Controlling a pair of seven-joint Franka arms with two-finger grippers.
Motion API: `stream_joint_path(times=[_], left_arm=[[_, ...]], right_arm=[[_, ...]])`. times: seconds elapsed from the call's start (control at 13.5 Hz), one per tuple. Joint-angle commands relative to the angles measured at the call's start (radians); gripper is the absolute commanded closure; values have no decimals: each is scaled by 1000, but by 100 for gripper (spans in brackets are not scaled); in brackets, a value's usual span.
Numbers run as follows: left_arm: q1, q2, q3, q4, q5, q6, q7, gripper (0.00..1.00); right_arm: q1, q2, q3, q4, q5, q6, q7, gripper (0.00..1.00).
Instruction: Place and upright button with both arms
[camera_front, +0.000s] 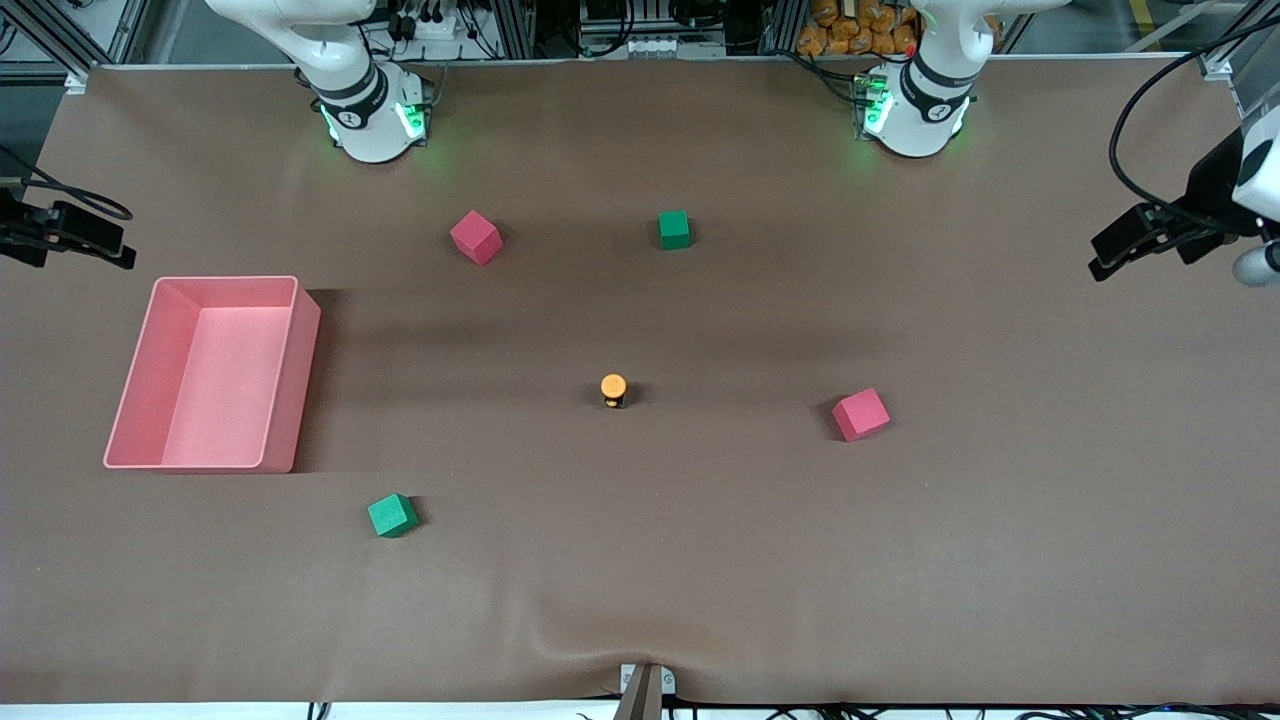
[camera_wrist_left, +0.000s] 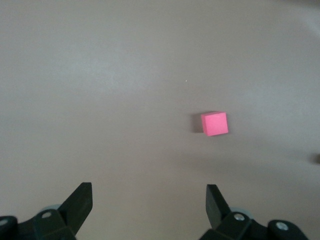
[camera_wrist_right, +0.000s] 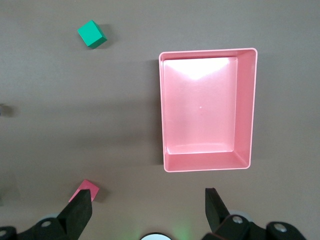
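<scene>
The button (camera_front: 613, 389) stands upright near the middle of the table, orange cap up, black body below. Nothing holds it. My left gripper (camera_front: 1112, 262) hangs high over the left arm's end of the table. In the left wrist view it (camera_wrist_left: 148, 190) is open and empty, with bare table between the fingers. My right gripper (camera_front: 118, 255) hangs high over the right arm's end, by the pink bin. In the right wrist view it (camera_wrist_right: 147, 194) is open and empty.
A pink bin (camera_front: 140, 400) (camera_wrist_right: 252, 110) stands empty at the right arm's end. Two pink cubes (camera_front: 476, 237) (camera_front: 860, 414) and two green cubes (camera_front: 674, 229) (camera_front: 392, 515) lie spread around the button. One pink cube (camera_wrist_left: 215, 123) shows below the left gripper.
</scene>
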Motion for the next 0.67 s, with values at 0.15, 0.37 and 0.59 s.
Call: stream_joint_path(times=[0.15, 0.37, 0.59], left_arm=[[-24, 45, 70, 43, 7, 11, 144, 0], [-22, 42, 87, 46, -9, 11, 254, 0], [-24, 39, 94, 45, -51, 5, 262, 0]], right_arm=[[-14, -29, 3, -24, 7, 2, 10, 0], [-15, -27, 3, -22, 7, 5, 12, 0], [-15, -24, 3, -19, 14, 6, 14, 0]])
